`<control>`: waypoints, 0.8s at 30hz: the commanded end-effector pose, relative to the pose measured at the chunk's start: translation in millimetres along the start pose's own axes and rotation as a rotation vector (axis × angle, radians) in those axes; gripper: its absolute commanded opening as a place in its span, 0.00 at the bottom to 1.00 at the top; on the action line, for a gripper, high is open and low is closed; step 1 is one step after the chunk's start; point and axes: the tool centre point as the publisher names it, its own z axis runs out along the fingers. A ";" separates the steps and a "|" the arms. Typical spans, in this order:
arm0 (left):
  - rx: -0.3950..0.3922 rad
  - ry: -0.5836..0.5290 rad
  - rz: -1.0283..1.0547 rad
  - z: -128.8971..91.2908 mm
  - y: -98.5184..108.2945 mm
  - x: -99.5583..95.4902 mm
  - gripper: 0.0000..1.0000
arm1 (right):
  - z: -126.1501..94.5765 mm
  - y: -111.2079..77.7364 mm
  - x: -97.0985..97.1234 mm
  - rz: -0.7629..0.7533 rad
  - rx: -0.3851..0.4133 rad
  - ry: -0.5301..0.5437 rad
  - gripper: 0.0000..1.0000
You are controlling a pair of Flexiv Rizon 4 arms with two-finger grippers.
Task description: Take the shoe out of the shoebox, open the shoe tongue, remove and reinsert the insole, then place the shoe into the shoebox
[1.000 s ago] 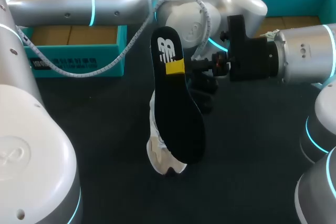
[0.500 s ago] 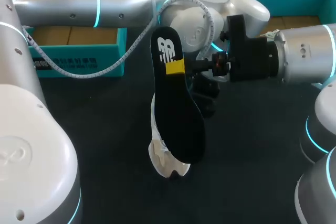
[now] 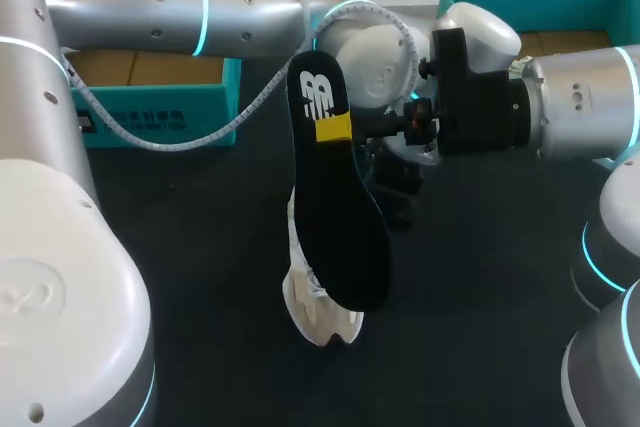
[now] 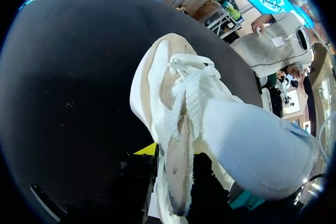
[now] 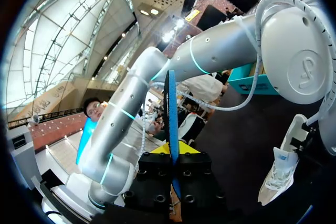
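1 shift: left arm [image 3: 250, 17], shoe [image 3: 320, 312] slightly rightward.

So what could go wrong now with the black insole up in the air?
The right gripper pinches the insole only near one end, so the long free part could swing or slip out. The shoe is set down on the table by the left arm; it might topple, and then the insole could miss the opening. The two arms are very close and might bump.
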 end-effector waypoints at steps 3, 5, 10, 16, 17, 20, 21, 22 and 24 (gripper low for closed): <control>0.019 -0.057 0.012 -13.1 1.2 9.4 1.00 | 4.8 0.1 0.4 0.001 -0.002 -0.005 0.00; 0.015 -0.079 0.005 -19.5 0.6 11.6 1.00 | 4.8 0.1 0.4 0.001 -0.002 -0.005 0.00; 0.022 -0.149 0.001 -36.2 1.9 15.1 1.00 | 4.8 0.1 0.4 0.001 -0.002 -0.005 0.00; 0.065 -0.296 -0.007 -56.9 8.2 23.1 1.00 | 4.8 0.1 0.4 0.001 -0.002 -0.005 0.00; 0.077 -0.328 -0.001 -60.1 9.0 25.1 1.00 | 4.8 0.1 0.4 0.001 -0.002 -0.005 0.00; 0.102 -0.422 0.021 -68.1 8.9 32.5 1.00 | 4.8 0.1 0.4 0.001 -0.002 -0.005 0.00; 0.106 -0.447 0.026 -70.5 8.9 34.7 1.00 | 4.8 0.1 0.4 0.001 -0.002 -0.005 0.00; 0.113 -0.479 0.035 -72.8 8.6 37.3 1.00 | 4.8 0.1 0.4 0.001 -0.002 -0.005 0.00; 0.126 -0.527 0.050 -77.1 8.0 41.7 1.00 | 4.8 0.1 0.4 0.001 -0.002 -0.005 0.00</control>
